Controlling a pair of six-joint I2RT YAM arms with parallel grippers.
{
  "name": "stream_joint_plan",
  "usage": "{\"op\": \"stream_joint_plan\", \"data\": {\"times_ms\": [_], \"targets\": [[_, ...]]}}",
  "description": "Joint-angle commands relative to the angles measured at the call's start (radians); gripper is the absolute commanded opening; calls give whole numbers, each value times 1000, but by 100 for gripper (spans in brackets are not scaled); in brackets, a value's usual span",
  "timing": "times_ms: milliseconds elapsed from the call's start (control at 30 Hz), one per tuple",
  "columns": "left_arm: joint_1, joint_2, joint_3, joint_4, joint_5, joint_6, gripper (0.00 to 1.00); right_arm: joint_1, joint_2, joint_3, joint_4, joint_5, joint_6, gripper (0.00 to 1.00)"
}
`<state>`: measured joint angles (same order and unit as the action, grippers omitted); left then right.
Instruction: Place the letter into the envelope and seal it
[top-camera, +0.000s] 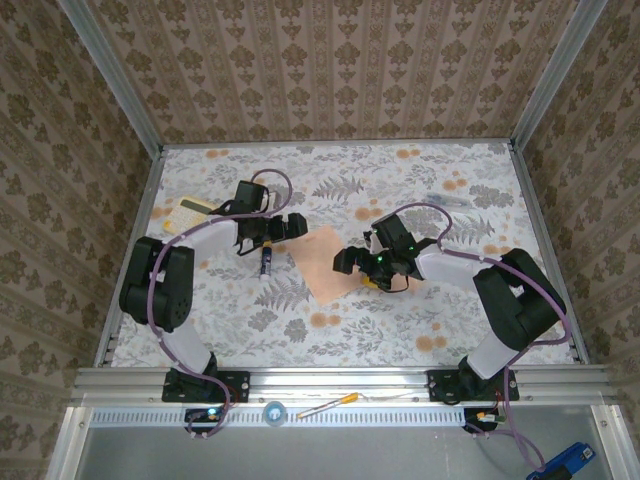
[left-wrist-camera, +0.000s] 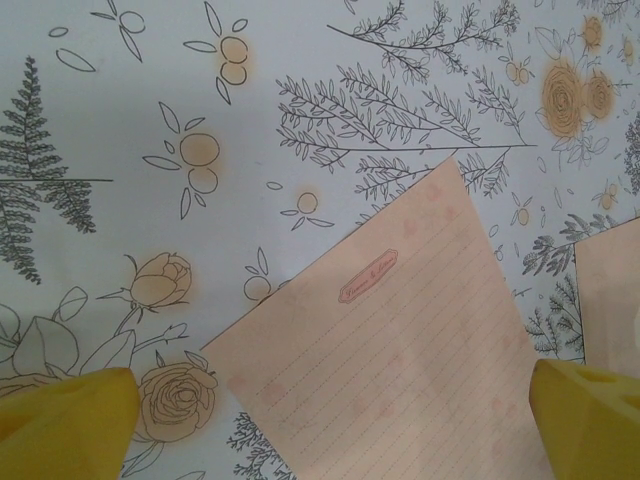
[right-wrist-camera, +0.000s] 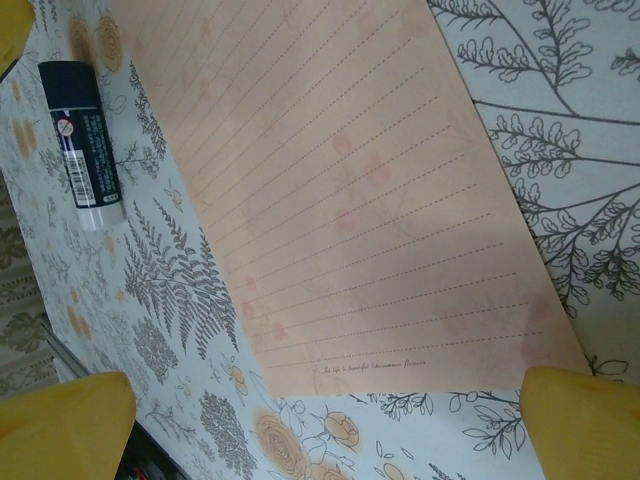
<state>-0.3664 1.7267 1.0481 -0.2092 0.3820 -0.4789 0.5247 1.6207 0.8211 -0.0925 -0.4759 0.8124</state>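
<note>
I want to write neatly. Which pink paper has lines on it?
The letter, the big middle sheet: dotted lines run across it. The other pink paper, at the left wrist view's right edge, looks plain.

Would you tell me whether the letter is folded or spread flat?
Spread flat. The letter lies unfolded on the table, its ruled lines running unbroken edge to edge, with no crease visible.

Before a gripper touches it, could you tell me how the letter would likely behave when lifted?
The letter looks a thin single sheet, so probably floppy and light. Lying flat on the table, it would likely slide when pushed.
</note>
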Motion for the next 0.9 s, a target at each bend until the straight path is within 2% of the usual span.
{"op": "stream_joint_plan", "data": {"times_ms": [0, 867], "targets": [[-11, 25, 38, -19, 4, 16, 100, 6, 13, -13, 14, -7, 10, 100], [-72, 117, 111, -128, -56, 67, 100, 5, 63, 0, 23, 14, 6, 100]]}}
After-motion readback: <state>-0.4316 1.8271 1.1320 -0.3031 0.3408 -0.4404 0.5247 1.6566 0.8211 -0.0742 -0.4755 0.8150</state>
